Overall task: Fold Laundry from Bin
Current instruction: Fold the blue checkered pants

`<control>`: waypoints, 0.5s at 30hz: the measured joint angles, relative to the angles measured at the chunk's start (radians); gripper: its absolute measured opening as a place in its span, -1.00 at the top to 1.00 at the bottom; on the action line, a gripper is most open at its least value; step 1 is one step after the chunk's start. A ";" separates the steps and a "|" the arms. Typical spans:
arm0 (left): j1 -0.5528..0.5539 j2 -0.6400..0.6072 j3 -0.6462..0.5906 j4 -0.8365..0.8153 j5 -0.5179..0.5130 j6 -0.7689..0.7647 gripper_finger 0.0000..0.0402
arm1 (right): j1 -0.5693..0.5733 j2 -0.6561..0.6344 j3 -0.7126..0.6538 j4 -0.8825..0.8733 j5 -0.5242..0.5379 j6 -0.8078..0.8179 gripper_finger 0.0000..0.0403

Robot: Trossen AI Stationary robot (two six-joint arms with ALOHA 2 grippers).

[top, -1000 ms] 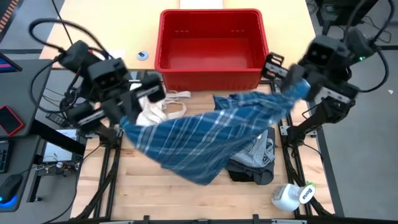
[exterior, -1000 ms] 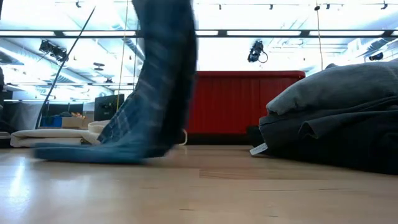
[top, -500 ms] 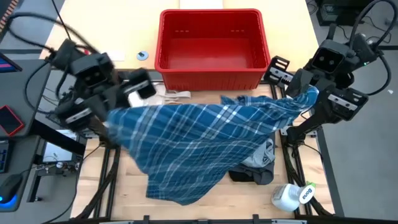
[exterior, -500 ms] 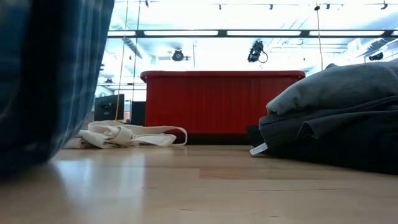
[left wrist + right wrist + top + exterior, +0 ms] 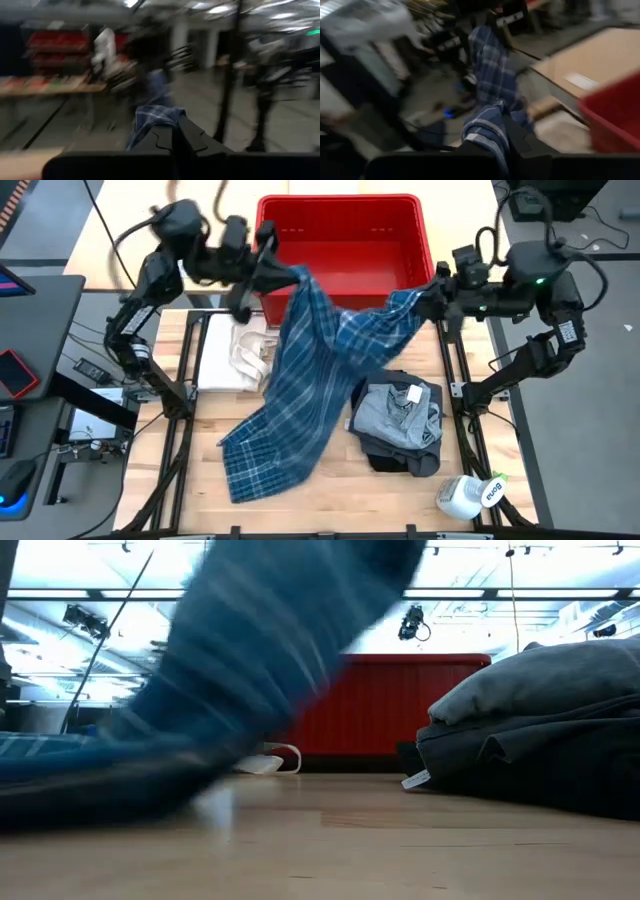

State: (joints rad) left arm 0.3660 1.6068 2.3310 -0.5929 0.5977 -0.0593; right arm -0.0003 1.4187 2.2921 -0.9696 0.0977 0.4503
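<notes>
Over the table (image 5: 330, 480), the hoisted plaid shirt (image 5: 300, 380) blurs its grasped corners.

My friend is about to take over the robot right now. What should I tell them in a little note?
Left gripper: shut on one end of the plaid shirt, raised by the bin's left front corner.
Right gripper: shut on the other end, by the bin's right front corner.
The shirt hangs between them; its tail trails on the table toward the front left.
The red bin at the back looks empty.
A light grey garment lies on a darker one, front right.
A cream cloth lies on the left.
Done: laundry is out of the bin.
Left: spread and fold the plaid shirt. I cannot tell whether the grey pile is neatly folded.
</notes>
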 joint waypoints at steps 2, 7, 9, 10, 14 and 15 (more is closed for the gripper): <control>0.047 0.031 0.000 -0.030 -0.002 -0.005 0.98 | -0.003 0.003 -0.001 -0.057 0.071 0.001 0.94; 0.090 0.136 -0.001 -0.059 -0.002 -0.028 0.98 | -0.004 0.003 -0.001 -0.162 0.265 0.016 0.94; 0.094 0.173 -0.001 -0.067 -0.002 -0.001 0.98 | -0.005 0.002 -0.001 -0.196 0.279 0.010 0.94; 0.101 0.190 -0.002 -0.072 -0.002 0.016 0.98 | -0.009 0.003 -0.001 -0.208 0.277 0.004 0.94; 0.136 0.222 -0.002 -0.072 -0.002 0.084 0.98 | -0.022 0.003 -0.001 -0.248 0.295 -0.018 0.94; 0.147 0.224 -0.002 -0.073 -0.002 0.094 0.98 | -0.027 0.003 -0.001 -0.256 0.311 -0.026 0.94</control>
State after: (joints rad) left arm 0.5132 1.8310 2.3295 -0.6654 0.5959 0.0342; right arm -0.0272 1.4212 2.2910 -1.2258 0.4084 0.4243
